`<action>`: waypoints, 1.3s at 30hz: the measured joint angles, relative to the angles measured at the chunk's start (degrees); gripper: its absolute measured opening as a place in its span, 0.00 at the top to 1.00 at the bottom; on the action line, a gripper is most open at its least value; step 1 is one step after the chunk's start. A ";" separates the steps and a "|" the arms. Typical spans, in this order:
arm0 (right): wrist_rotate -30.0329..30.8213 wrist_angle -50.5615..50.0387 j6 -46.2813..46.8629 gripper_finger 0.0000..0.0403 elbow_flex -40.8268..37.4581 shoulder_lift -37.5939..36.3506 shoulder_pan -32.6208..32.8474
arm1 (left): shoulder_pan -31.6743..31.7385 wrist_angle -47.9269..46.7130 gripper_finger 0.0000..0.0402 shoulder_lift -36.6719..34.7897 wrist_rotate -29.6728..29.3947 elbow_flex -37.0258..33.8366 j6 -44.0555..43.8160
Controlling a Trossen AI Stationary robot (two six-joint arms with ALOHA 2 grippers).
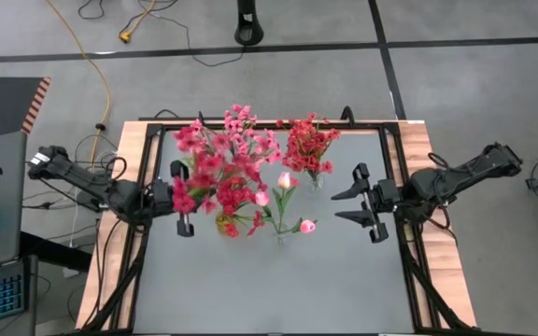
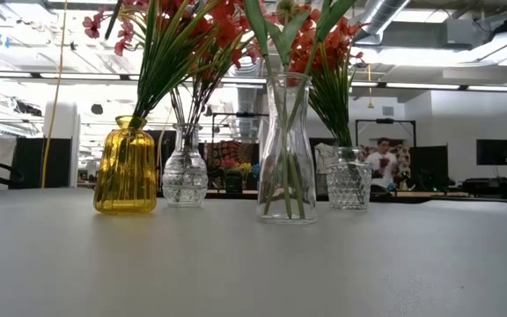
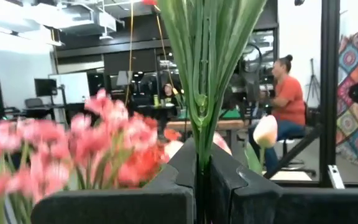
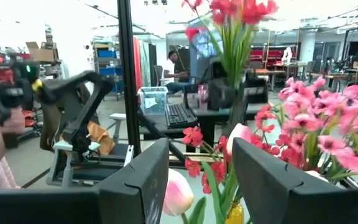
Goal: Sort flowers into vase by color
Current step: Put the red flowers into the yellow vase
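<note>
1. Left gripper (image 1: 184, 200) is clamped on a bunch of green stems (image 3: 205, 74), held upright at 9 o'clock of the yellow vase (image 2: 127, 165), likely to drop in there.
2. Right gripper (image 1: 367, 203) is half open, holding nothing, at 3 o'clock of the tulips (image 1: 288, 181), well apart.
3. Red flowers (image 1: 308, 142) sit in the 12 o'clock vase (image 2: 349, 176).

4 vases (image 2: 286, 150) crowd mid-table; near tabletop (image 1: 278, 289) lies bare
</note>
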 joint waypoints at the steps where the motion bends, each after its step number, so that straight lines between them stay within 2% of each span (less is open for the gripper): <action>1: 0.00 0.36 0.00 0.50 0.01 -0.12 -0.32 | 0.00 1.92 1.00 -0.50 0.03 -2.12 -0.63; 7: 0.00 -0.02 -0.13 0.50 0.02 -1.08 -2.93 | 0.07 18.67 1.00 1.12 0.68 -12.44 -1.77; 11: 0.00 -1.87 -0.17 0.50 0.02 -2.89 -5.66 | 0.96 28.46 1.00 4.95 1.95 -16.39 -2.08; 20: 0.00 -6.65 0.00 0.50 0.02 -5.35 -11.44 | 5.06 43.37 1.00 19.14 4.59 -16.26 -2.19; 24: 0.00 -8.08 0.00 0.50 0.02 -5.27 -12.69 | 5.42 49.11 1.00 24.65 3.58 -16.24 -0.38; 29: 0.00 -10.65 0.04 0.50 0.02 -5.21 -12.99 | 4.35 51.19 1.00 27.24 -0.38 -16.26 2.90; 39: 0.00 -10.80 0.04 0.50 0.02 -5.21 -12.99 | 3.90 48.38 1.00 27.54 -3.10 -16.24 4.43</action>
